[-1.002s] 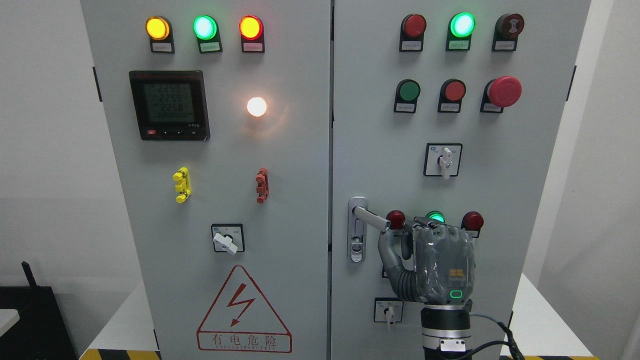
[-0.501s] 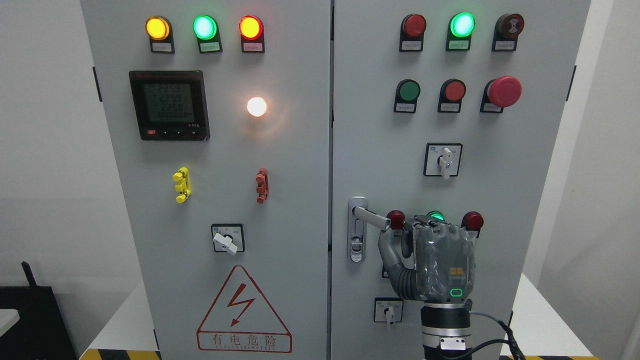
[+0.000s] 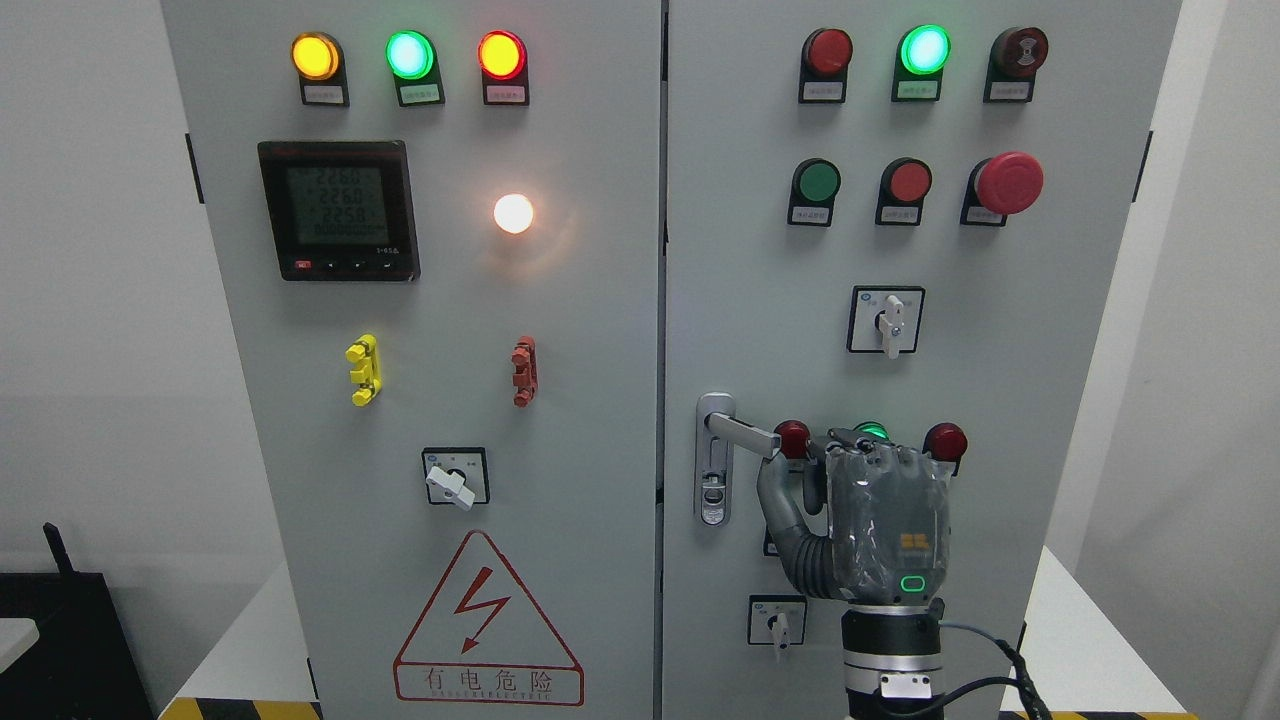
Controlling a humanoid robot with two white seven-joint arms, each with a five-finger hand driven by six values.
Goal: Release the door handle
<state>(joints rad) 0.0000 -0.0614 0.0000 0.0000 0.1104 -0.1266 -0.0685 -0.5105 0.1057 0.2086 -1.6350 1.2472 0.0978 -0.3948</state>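
Note:
The silver door handle [image 3: 742,432] sits at the left edge of the grey cabinet's right door [image 3: 760,300]. Its lever points right and slightly down from a plate with a keyhole [image 3: 711,495]. My right hand [image 3: 803,465] comes up from the bottom edge, back toward me, just right of the lever's tip. Its thumb [image 3: 772,500] reaches up to the tip and touches it from below. The fingers [image 3: 862,452] bend loosely toward the panel and hold nothing. No left arm shows.
Around the hand are red lamps [image 3: 792,438] [image 3: 945,441], a green lamp [image 3: 872,432] and a small rotary switch [image 3: 778,622]. A red emergency button [image 3: 1010,182] sticks out higher up. The left door [image 3: 450,300] carries a meter, lamps and a warning triangle.
The lever's tip has risen a little toward level. My right hand has hardly moved and stays with its thumb against the tip.

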